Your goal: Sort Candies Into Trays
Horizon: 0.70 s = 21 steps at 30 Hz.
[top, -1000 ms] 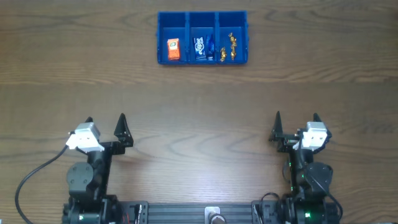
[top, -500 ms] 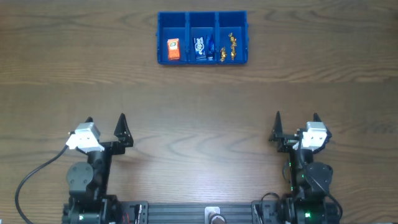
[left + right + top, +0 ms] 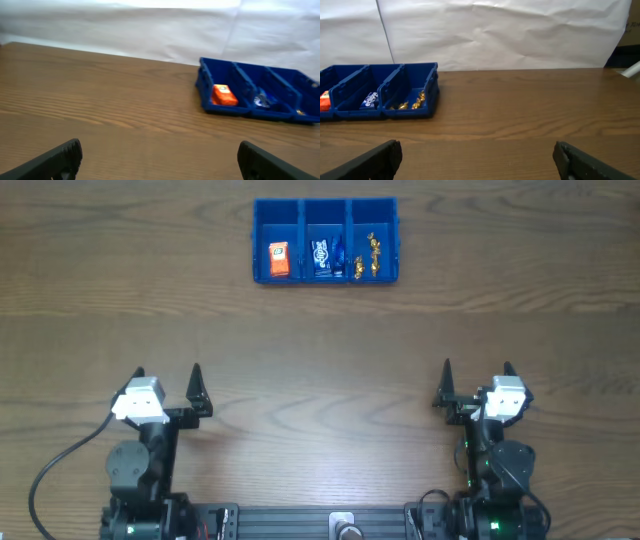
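Observation:
A blue three-compartment tray (image 3: 325,210) stands at the table's far middle. Its left bin holds an orange candy (image 3: 279,259), its middle bin blue-wrapped candies (image 3: 323,257), its right bin several gold-wrapped candies (image 3: 367,260). My left gripper (image 3: 167,376) rests open near the front left, far from the tray, nothing between its fingers (image 3: 55,160). My right gripper (image 3: 476,373) rests open near the front right, also empty. The left wrist view has the tray (image 3: 235,75) and the orange candy (image 3: 224,95). The right wrist view has the tray (image 3: 420,70) with the gold candies (image 3: 412,103).
Bare brown wooden tabletop (image 3: 320,360) spreads between the grippers and the tray. A white backdrop (image 3: 495,30) hangs behind the table's far edge. A black cable (image 3: 55,465) loops beside the left arm's base.
The left gripper has shifted very slightly; the right arm and the candies have stayed put.

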Each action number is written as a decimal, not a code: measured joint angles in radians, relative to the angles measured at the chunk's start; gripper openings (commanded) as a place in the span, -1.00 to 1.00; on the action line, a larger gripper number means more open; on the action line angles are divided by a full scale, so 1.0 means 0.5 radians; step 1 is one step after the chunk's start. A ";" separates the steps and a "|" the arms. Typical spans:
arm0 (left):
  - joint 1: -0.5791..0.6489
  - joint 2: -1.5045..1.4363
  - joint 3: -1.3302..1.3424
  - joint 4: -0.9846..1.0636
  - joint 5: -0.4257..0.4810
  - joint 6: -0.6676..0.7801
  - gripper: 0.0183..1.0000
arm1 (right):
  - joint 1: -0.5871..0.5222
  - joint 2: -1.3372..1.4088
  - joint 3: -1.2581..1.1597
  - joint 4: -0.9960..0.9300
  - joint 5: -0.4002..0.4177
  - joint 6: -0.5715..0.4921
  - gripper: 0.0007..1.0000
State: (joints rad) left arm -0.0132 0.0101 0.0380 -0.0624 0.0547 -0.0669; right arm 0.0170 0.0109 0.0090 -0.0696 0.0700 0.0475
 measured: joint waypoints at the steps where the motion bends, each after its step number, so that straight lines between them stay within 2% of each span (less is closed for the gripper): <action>1: 0.018 0.000 0.000 0.000 -0.001 0.013 1.00 | 0.000 0.000 0.000 0.000 0.000 0.000 1.00; 9: 0.046 0.000 0.000 0.000 -0.002 0.136 0.99 | 0.000 0.000 0.000 0.000 0.000 0.000 1.00; 21: 0.046 0.000 0.000 -0.001 -0.002 0.143 1.00 | 0.000 0.000 0.000 0.000 0.000 0.000 1.00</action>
State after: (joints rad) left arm 0.0097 0.0101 0.0380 -0.0628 0.0536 0.0048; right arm 0.0170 0.0109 0.0090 -0.0696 0.0700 0.0475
